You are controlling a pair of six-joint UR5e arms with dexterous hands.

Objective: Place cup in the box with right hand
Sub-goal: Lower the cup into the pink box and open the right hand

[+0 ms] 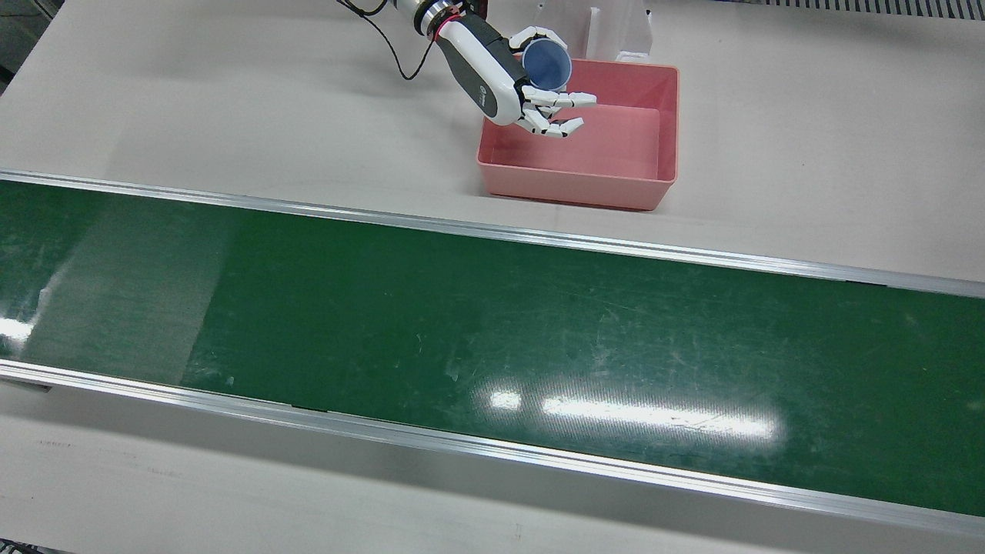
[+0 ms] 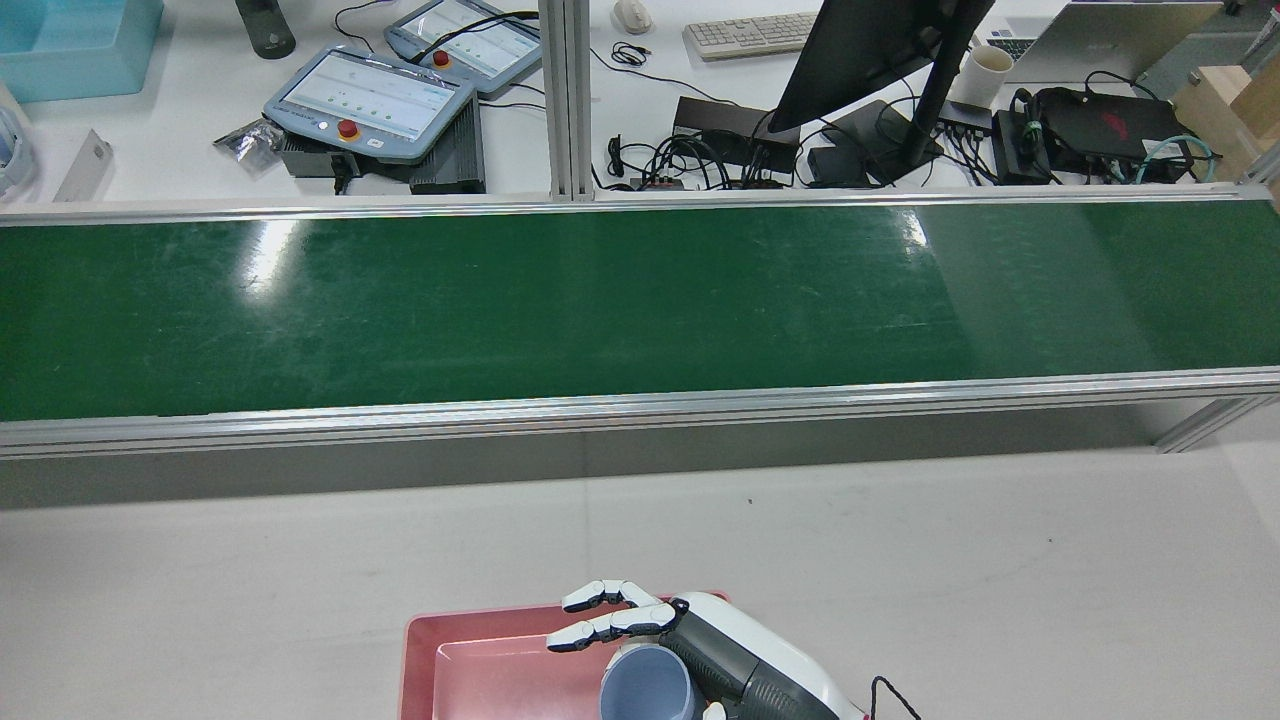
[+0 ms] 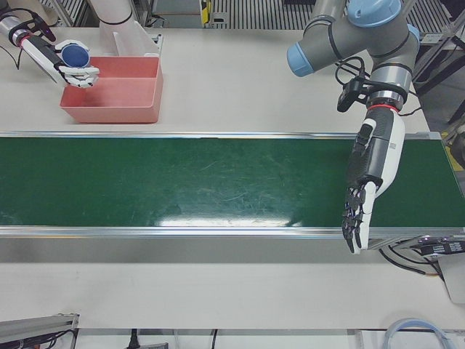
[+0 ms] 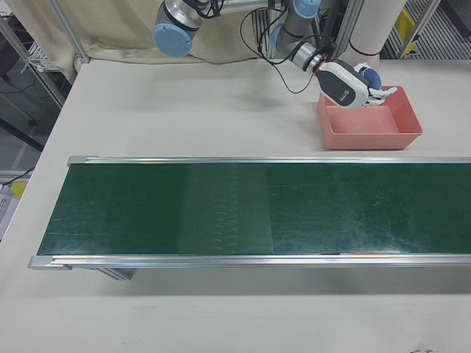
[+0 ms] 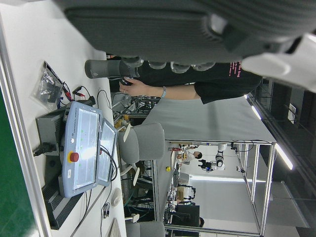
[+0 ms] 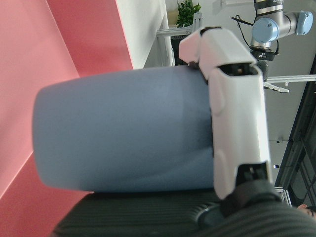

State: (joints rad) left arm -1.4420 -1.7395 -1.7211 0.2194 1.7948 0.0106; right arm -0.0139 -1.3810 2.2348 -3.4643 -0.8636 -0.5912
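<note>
- right hand (image 1: 514, 77): positioned at the corner of the box nearest the robot's pedestals, gripping the cup against the palm. one finger (image 6: 237, 103) lies across the cup wall near the rim; the other fingers (image 1: 558, 115) extend out over the box interior without touching the cup.
- cup (image 1: 548, 65): blue-grey, held in the right hand, close to the box floor. in the front view its open mouth faces upward toward the camera; in the rear view (image 2: 648, 685) the mouth is also visible from above, so the cup is roughly upright with a slight tilt. the right hand view shows its smooth side wall in front of the pink box wall.
- box (image 1: 658, 169): pink, rectangular, open-topped, resting on the pale worktop (image 1: 231, 115) between the robot and the conveyor. its floor holds no objects in the visible area.
- conveyor belt (image 1: 492, 338): green, with aluminium side rails, crossing the full width of the station. nothing lies on it.
- left hand (image 3: 363, 196): hangs above the far end of the belt, well apart from the box, fingers pointing nearly horizontally, straight and close together, holding nothing.
- background, rear view: two teach pendants (image 2: 370, 100), a keyboard (image 2: 745, 35) and a monitor (image 2: 880, 50) on the bench beyond the belt.
- background, left hand view: a person (image 5: 197, 86) in a dark top stands by the far bench.
</note>
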